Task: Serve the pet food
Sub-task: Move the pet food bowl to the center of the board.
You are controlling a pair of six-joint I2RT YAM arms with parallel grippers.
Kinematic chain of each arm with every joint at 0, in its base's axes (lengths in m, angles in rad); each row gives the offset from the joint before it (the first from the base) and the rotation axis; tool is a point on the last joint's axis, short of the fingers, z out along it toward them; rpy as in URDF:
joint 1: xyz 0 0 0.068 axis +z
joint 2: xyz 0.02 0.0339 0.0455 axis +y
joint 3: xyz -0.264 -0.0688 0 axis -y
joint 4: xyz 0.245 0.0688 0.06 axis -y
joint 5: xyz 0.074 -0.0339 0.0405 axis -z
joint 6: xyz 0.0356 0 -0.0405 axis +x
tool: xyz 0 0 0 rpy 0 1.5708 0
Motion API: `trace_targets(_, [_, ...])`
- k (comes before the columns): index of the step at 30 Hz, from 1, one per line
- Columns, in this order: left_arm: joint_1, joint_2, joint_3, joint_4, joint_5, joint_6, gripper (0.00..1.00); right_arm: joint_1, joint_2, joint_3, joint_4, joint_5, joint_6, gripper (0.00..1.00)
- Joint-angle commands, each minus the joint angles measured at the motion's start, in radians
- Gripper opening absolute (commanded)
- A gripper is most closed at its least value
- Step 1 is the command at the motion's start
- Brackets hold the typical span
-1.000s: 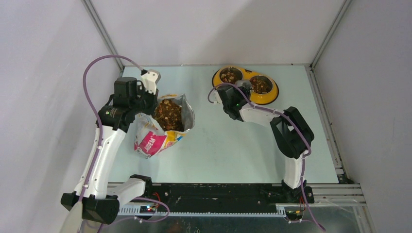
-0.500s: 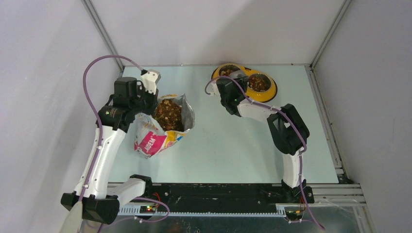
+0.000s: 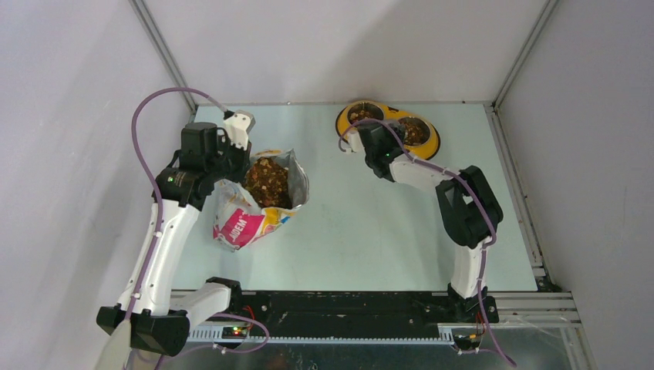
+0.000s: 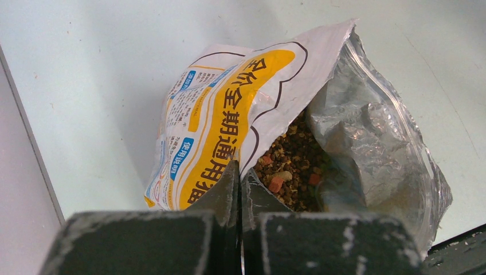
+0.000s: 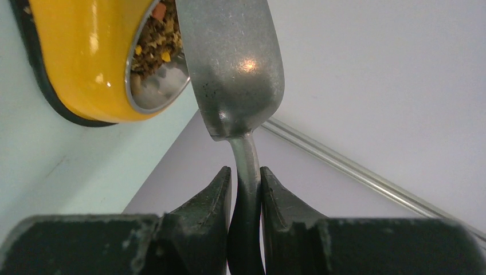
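The pet food [image 3: 267, 181] fills the open white, orange and pink bag [image 3: 254, 216] at the left of the table. My left gripper [image 3: 230, 176] is shut on the bag's left rim. In the left wrist view its fingers [image 4: 229, 183] pinch the printed wall of the bag [image 4: 229, 114], with kibble [image 4: 292, 160] just inside. My right gripper [image 5: 245, 172] is shut on the handle of the grey metal scoop [image 5: 235, 63], whose back faces the camera. The scoop hangs beside the yellow feeder [image 5: 80, 57], where kibble [image 5: 155, 40] lies in a bowl.
The yellow feeder [image 3: 433, 145] sits at the back of the table near the rear wall, both bowls holding kibble. My right gripper [image 3: 369, 132] hovers at its near left side. A metal frame rail [image 5: 367, 172] runs along the wall behind.
The right arm with the scoop went over the feeder's left bowl, then shifted right, uncovering that bowl. The left arm and the bag have not moved.
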Motion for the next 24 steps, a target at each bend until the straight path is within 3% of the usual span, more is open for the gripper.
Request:
trace_targets(1, [0.012,-0.047,0.014,0.022,0.016,-0.002,0.00,-0.034,-0.076,-0.009,0.016,-0.026,-0.042,0.00])
trace_targets(24, [0.021,-0.050,0.011,0.023,0.019,-0.003,0.00,-0.051,-0.133,-0.051,0.089,-0.064,-0.128,0.00])
